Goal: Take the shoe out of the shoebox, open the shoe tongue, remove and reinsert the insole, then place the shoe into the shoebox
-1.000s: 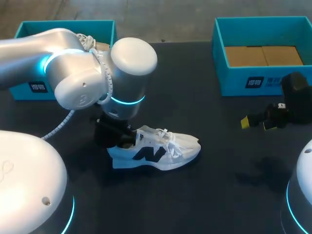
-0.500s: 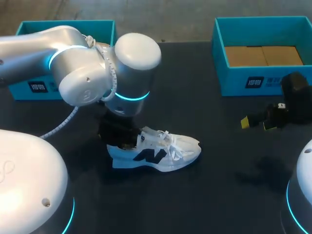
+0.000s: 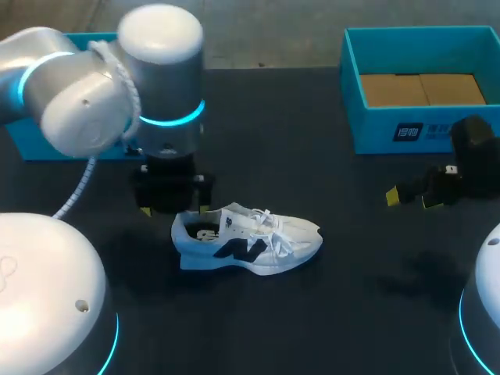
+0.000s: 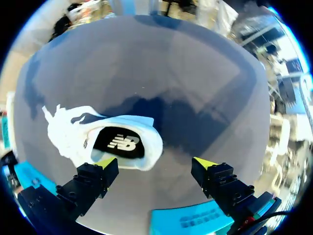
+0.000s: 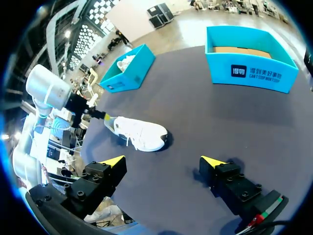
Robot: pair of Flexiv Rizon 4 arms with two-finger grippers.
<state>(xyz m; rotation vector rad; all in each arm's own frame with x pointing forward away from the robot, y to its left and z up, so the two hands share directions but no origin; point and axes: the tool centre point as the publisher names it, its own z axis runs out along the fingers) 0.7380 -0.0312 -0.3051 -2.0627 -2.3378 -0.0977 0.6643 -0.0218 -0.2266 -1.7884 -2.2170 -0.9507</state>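
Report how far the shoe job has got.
Done: the shoe lies unboxed on the table. In hand: nothing; the left gripper hangs open behind the heel. The insole sits inside, so I cannot tell whether that step is done. Left: boxing the shoe.

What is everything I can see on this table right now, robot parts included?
shoe: one, white with a dark side mark, on its sole mid-table.
insole: one, black, inside the shoe.
left shoebox: one, teal, far left of the table, something white inside.
right shoebox: one, teal, far right of the table, brown lining.
table: one, dark.
left gripper: one, black with yellow tips, open, by the shoe's heel.
right gripper: one, black with yellow tips, open, in front of the right shoebox, holding nothing.
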